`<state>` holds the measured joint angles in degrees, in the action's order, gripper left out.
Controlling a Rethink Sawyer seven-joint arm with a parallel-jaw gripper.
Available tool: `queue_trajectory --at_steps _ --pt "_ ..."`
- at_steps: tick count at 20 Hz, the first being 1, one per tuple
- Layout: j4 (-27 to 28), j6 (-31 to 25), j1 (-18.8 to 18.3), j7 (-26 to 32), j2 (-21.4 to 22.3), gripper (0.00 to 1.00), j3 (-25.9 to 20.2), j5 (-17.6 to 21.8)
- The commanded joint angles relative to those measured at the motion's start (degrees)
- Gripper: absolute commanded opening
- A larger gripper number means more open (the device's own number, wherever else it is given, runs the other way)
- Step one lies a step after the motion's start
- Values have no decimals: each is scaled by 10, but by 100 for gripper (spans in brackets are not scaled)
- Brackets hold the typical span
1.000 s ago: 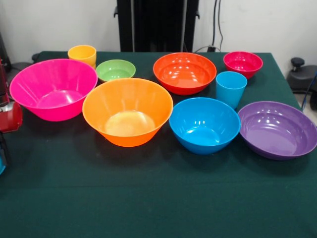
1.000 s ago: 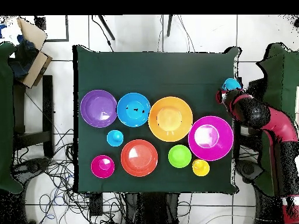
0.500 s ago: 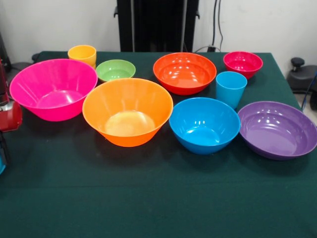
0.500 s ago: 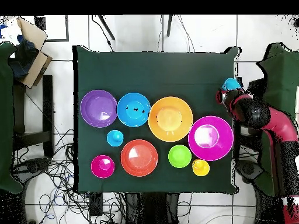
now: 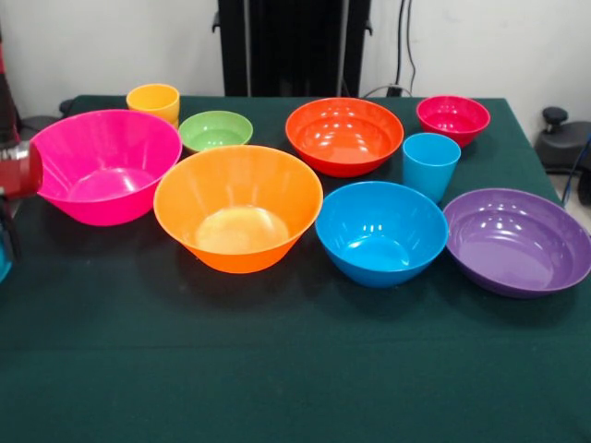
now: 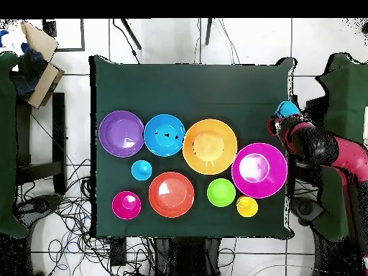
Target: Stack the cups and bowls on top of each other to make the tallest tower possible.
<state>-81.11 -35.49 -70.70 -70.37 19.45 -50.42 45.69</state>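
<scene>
All bowls and cups stand apart on the green table; there is no tower. The large orange bowl (image 5: 238,205) (image 6: 210,146) sits mid-table, with the pink bowl (image 5: 100,164) (image 6: 259,170) beside it. The blue bowl (image 5: 381,231), purple bowl (image 5: 517,238), red-orange bowl (image 5: 343,134), green bowl (image 5: 215,129) and magenta bowl (image 5: 452,117) stand around them. So do the yellow cup (image 5: 153,100) and the light blue cup (image 5: 430,164). My gripper (image 5: 6,242) (image 6: 282,118) hangs at the table's side edge next to the pink bowl, shut on the small teal bowl (image 6: 287,109).
The red arm (image 6: 316,147) reaches in from beside the table. The black pedestal (image 5: 291,46) stands behind the far edge. The green cloth (image 5: 295,369) is bare along the front. A cardboard box (image 6: 36,61) and loose cables lie on the floor around the table.
The arm's end has risen at the left edge of the front view, and the teal bowl has shifted with it. The bowls and cups on the table have not moved.
</scene>
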Motion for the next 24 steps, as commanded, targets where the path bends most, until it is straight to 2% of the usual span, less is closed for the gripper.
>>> queue_trajectory --at_steps 1,8,11,13,16,24 --pt "-113 -67 10 36 138 0 35 -16" --pt "-126 -62 13 34 153 0 41 -34" --pt "-128 -40 21 14 154 0 54 -25" --pt "-127 -10 36 -27 153 0 74 -12" --pt "-154 35 56 -94 164 0 99 -8" --pt "-234 88 109 -195 220 0 157 -39"
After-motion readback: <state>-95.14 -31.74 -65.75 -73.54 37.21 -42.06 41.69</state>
